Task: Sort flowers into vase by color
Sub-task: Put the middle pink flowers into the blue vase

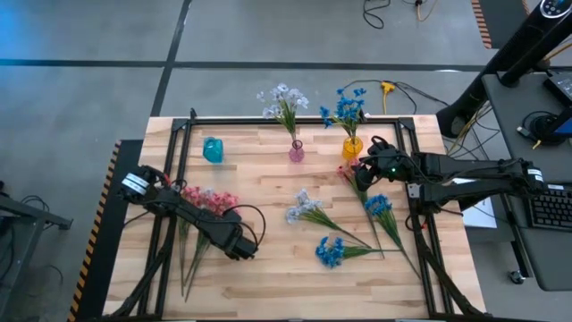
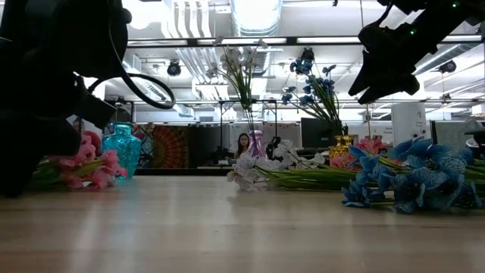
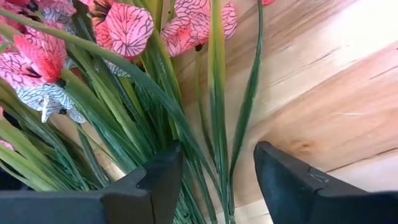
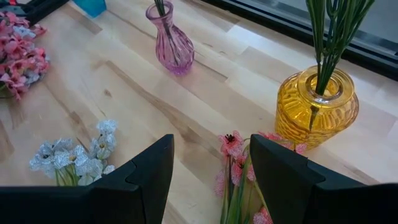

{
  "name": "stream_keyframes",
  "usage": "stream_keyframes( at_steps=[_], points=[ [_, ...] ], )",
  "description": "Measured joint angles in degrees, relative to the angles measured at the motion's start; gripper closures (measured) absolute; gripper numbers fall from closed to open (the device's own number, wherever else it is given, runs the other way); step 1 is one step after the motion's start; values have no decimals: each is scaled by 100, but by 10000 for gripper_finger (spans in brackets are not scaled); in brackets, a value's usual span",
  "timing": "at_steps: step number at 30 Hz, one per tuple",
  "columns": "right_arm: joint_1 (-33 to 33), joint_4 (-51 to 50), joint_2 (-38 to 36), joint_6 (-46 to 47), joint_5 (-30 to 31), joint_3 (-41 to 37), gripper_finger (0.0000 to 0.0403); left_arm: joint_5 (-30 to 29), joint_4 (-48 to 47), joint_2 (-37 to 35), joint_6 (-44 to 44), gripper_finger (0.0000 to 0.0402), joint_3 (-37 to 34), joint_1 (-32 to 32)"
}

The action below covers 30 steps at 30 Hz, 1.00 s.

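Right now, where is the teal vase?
In the high view, the teal vase stands empty at the table's far left, left of the pink vase.

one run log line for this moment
left hand: open astride pink flowers stems | right hand: open above pink spray by yellow vase

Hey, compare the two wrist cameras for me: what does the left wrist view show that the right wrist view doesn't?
Only the left wrist view: the left pincer, open, with long green stems of the pink fabric flowers between its fingers.

Only the right wrist view: the right pincer, open, above a pink flower spray; the yellow glass vase, the purple glass vase, the pale lavender-white flower spray.

Both: the light wooden tabletop and that pink bunch.
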Motion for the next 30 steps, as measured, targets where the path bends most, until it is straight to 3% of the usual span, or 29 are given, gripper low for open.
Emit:
stream_keyframes(
  at_steps=[21, 30],
  points=[
    [0, -2, 2, -35, 0, 0, 200, 6, 214, -10, 201, 361, 37, 0],
    [0, -2, 2, -37, 0, 0, 200, 14, 213, -63, 348, 399, 40, 0]
  ],
)
